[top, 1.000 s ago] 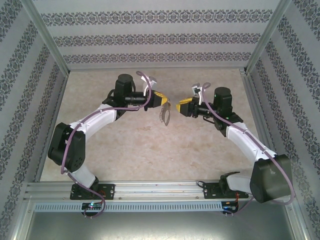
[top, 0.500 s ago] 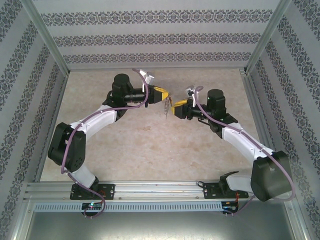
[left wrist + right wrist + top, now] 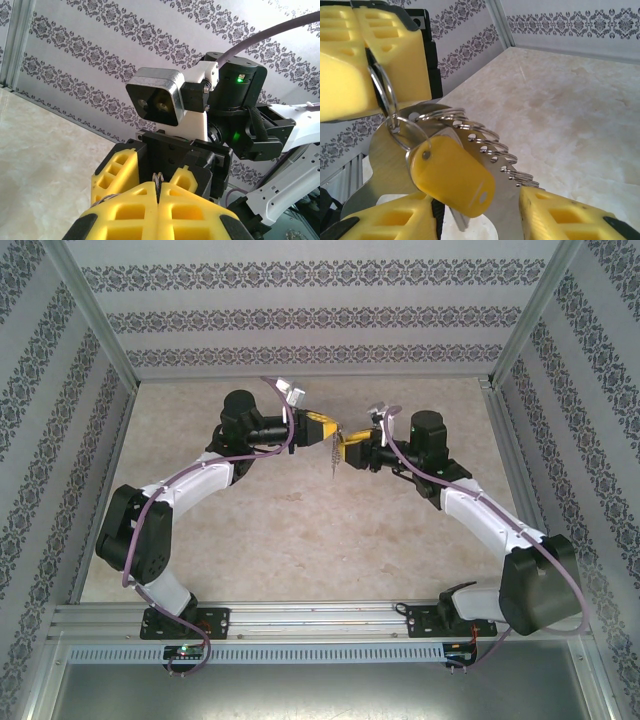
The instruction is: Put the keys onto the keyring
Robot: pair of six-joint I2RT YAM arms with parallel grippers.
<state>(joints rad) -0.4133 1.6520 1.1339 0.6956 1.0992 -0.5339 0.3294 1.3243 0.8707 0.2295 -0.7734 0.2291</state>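
Both arms had drawn closer at the far middle of the table (image 3: 300, 540), and we saw the right gripper (image 3: 344, 448) almost touching the left gripper (image 3: 333, 429). The left one was clamped on a ring of the keyring (image 3: 382, 157), the yellow-headed key (image 3: 452, 175) dangling from it. The right one's jaws stood wide on either side of that key.

left gripper (image 3: 158, 199) fingers yellow, housing black. right gripper (image 3: 345, 447) fingers yellow. key (image 3: 452, 175) head yellow-orange. keyring (image 3: 479, 134) silvery grey. walls (image 3: 320, 300) pale, dark floral stripes. table (image 3: 300, 530) beige, marbled. arms (image 3: 195, 480) white and black. cable (image 3: 272, 34) mauve.
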